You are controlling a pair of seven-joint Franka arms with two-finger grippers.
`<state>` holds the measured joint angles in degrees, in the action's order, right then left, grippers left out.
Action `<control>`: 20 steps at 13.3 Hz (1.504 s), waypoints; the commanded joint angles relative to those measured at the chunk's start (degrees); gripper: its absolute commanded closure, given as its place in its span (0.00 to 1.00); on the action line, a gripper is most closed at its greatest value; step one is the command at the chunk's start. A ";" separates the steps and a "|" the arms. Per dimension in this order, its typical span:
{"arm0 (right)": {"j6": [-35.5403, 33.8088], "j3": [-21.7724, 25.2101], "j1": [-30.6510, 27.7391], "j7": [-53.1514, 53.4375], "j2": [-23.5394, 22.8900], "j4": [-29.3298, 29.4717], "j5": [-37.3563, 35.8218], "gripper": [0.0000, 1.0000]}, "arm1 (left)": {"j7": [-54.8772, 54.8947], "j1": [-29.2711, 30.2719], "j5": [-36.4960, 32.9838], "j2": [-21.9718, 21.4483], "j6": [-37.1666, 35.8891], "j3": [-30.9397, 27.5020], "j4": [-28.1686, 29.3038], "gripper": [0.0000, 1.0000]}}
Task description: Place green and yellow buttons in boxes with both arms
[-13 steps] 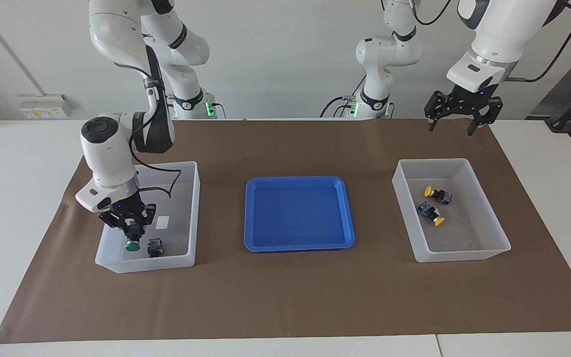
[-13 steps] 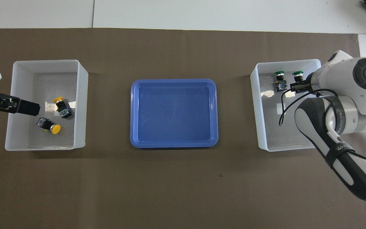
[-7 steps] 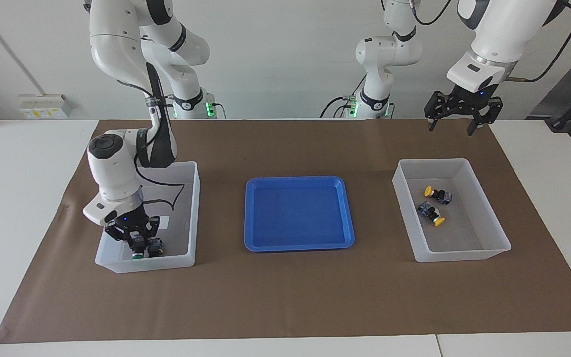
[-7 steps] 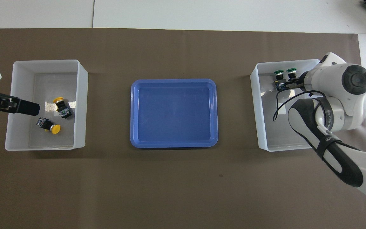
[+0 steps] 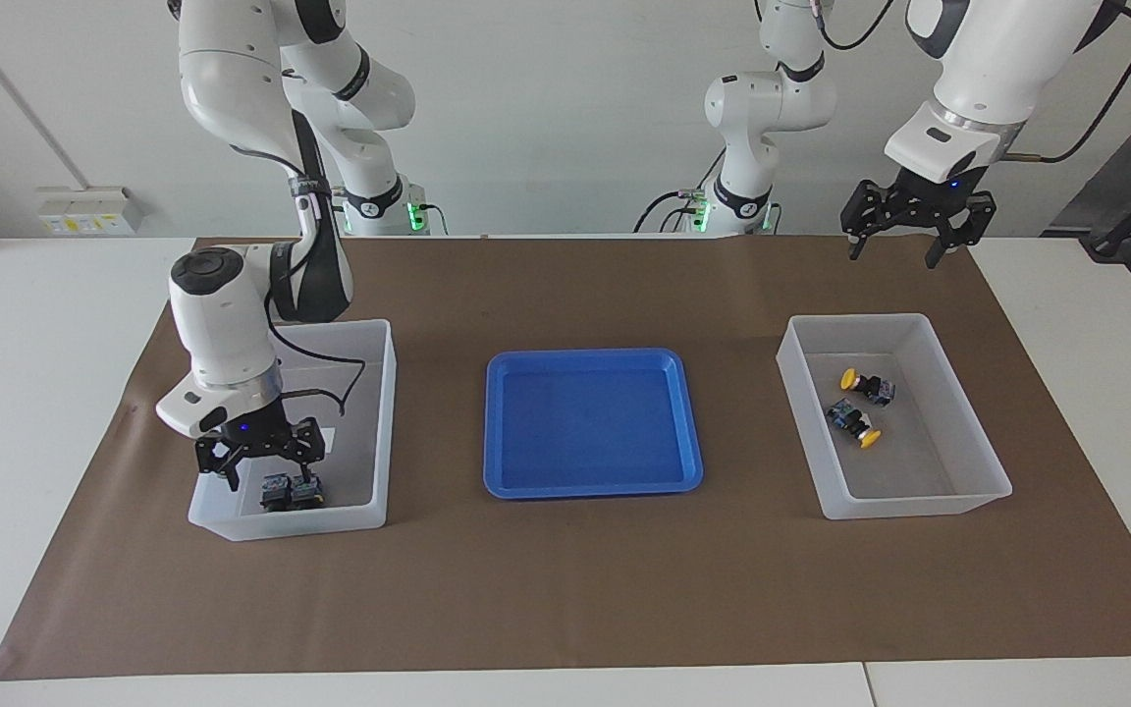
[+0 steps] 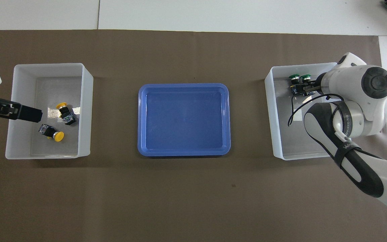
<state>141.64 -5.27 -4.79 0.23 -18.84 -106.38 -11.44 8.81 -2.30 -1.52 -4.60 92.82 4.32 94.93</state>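
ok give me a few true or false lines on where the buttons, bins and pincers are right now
1. Both green buttons lie in the bin at the right arm's end. True.
2. The right pincer is shut on a green button. False: it is open, just above the two buttons in that bin.
3. The blue tray holds a yellow button. False: nothing lies in it; both yellow buttons are in the other bin.
4. The left pincer is open, up in the air. True.
5. The green buttons sit at the end of their bin nearest the robots. False: they sit at its end farthest from the robots.
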 commanded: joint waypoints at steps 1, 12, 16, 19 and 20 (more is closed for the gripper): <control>-8.54 -0.36 3.37 7.74 7.12 -0.94 1.07 0.00 | 1.03 0.63 0.46 -0.68 0.26 0.25 0.35 0.00; -44.23 0.44 4.00 8.48 22.88 9.94 10.03 0.00 | 1.03 0.63 0.46 -0.68 0.26 0.25 0.35 0.00; -51.19 0.44 0.49 8.30 20.69 17.33 13.55 0.00 | 1.03 0.63 0.46 -0.68 0.17 0.25 0.35 0.00; -51.72 0.35 0.40 2.00 18.58 19.36 10.92 0.00 | 1.03 0.63 0.46 -0.68 0.17 0.25 0.35 0.00; -52.25 0.26 0.48 -0.29 17.61 20.84 9.26 0.00 | 1.03 0.63 0.46 -0.68 0.17 0.25 0.35 0.00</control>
<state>91.49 -4.65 -3.93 4.61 2.01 -89.97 -0.37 8.84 -2.29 -1.52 -4.60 92.82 4.32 94.93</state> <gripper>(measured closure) 0.000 0.000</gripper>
